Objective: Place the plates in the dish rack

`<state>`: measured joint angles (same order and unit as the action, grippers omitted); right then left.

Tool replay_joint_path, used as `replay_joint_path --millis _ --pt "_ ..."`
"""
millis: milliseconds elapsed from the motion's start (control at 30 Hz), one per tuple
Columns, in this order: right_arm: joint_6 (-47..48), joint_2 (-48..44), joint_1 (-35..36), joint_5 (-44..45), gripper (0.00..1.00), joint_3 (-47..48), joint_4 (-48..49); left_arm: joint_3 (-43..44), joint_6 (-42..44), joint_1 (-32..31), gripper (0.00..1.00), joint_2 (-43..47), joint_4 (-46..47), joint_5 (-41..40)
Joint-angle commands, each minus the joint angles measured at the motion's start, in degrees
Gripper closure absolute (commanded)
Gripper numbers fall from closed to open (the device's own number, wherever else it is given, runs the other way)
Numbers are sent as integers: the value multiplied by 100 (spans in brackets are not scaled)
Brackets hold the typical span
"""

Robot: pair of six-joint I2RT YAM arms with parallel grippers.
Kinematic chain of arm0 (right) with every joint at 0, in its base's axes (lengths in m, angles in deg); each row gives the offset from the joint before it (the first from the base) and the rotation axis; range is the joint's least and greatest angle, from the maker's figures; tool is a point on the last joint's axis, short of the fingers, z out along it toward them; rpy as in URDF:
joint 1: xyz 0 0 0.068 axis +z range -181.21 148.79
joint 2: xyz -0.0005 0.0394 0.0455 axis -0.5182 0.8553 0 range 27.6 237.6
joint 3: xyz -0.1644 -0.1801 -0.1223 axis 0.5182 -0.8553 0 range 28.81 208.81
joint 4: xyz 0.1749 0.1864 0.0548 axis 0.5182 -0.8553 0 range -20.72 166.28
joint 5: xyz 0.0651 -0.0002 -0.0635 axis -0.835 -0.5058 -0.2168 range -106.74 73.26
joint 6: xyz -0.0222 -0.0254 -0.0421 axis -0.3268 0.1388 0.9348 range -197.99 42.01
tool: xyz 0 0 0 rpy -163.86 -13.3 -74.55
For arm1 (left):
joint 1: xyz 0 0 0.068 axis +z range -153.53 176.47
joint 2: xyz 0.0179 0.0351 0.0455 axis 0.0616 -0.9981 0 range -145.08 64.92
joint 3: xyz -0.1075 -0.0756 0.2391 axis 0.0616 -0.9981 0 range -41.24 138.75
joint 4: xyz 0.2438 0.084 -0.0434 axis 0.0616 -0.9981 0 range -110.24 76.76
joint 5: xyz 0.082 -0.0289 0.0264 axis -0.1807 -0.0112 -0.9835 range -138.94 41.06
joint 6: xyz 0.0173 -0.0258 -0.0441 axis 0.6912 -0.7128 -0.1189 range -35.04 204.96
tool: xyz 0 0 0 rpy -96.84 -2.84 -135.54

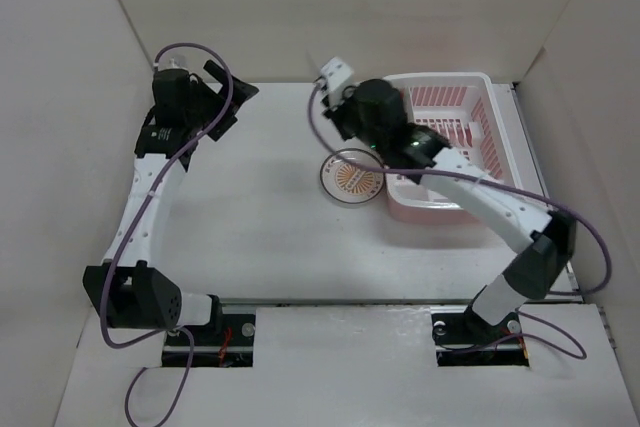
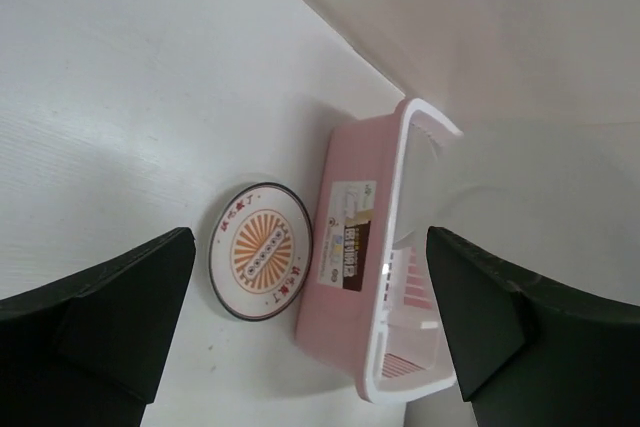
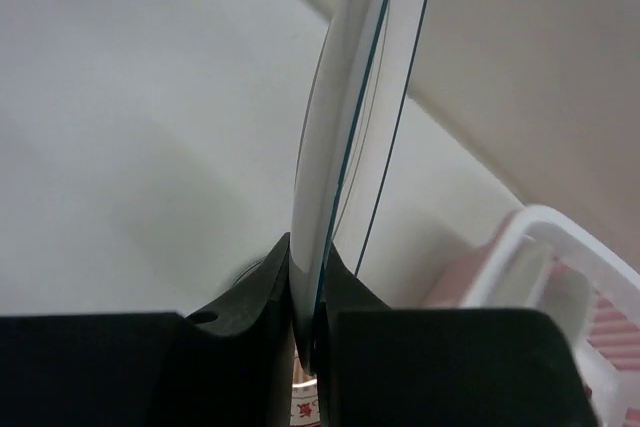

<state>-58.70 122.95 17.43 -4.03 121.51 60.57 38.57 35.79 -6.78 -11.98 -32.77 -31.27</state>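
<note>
Underneath everything, the white counter (image 1: 260, 237) fills the space between pale walls (image 1: 60, 97). The pink dish rack (image 1: 440, 78) sits on it at the far right, its pale rim up. In the left wrist view a printed label (image 2: 350, 237) shows on the rack's long side wall. The right arm (image 1: 500, 207) rises from its base at the near edge and crosses above the near-left part of the rack, with its wrist above the counter just beyond the rack's left corner. The left arm (image 1: 145, 197) stretches along the left side toward the far left corner, well apart from the rack. One sunburst plate (image 1: 352, 179), orange-centred with a dark rim, lies flat on the counter just beside the rack's left wall; whether it touches the wall I cannot tell. The right end effector (image 3: 308, 277) is clenched on a white plate (image 3: 350, 97), which it holds on edge, clear of the counter. Its two black fingers (image 3: 240, 317) pinch the plate's lower rim, and thin dark rings are visible along the plate's edge. The rack's rim shows to one side of this plate in the right wrist view. The left end effector (image 2: 308, 247) is released, its fingers (image 2: 120, 297) spread wide with nothing between them, and it faces the sunburst plate and the rack from well away.
</note>
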Motion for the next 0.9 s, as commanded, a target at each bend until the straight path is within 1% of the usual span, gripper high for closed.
replay_joint_path --millis 0,67,100,200,233,300,333,400,467,600,700,767,800,867 --pt "-1215 -955 -1001 -152 100 -51 700 -360 398 35 0 97 345 -229" --pt "-1619 -1306 -1496 -452 100 -270 700 -694 399 35 0 158 406 -229" --pt "-1621 -1396 -1942 -706 100 -340 700 -817 451 35 0 158 563 -229" --pt "-1621 -1580 -2533 -787 100 -604 551 -1283 522 35 0 211 783 -229" --pt "-1691 -1633 -2961 -1031 100 -831 551 -1449 574 35 0 211 836 -229" --pt "-1866 -1695 -3394 -1418 100 -1026 603 -1599 645 35 0 211 986 -282" --pt "-1972 -1695 -3797 -1742 100 -1122 665 -1670 724 -18 0 263 1108 -360" --pt "-2122 -1695 -4107 -2052 100 -1446 770 -1810 785 -79 0 264 1179 -510" --pt "-2122 -1626 -4370 -2237 100 -1606 823 -1811 891 -132 0 203 1240 -667" --pt "-2122 -1362 -4600 -2491 100 -1844 823 -1864 1041 -194 0 -43 1241 -730" --pt "-2009 -1151 -4601 -2615 100 -1897 823 -1864 1154 -308 0 -184 1241 -791" --pt "-1956 -976 -4601 -2616 100 -1897 823 -1741 1207 -448 0 -237 1241 -896" --pt "-1955 -914 -4661 -2764 100 -1897 823 -1741 1208 -501 0 -237 1241 -1001" --pt "-1903 -799 -4662 -2765 100 -1897 823 -1618 1269 -581 0 -299 1188 -1002"
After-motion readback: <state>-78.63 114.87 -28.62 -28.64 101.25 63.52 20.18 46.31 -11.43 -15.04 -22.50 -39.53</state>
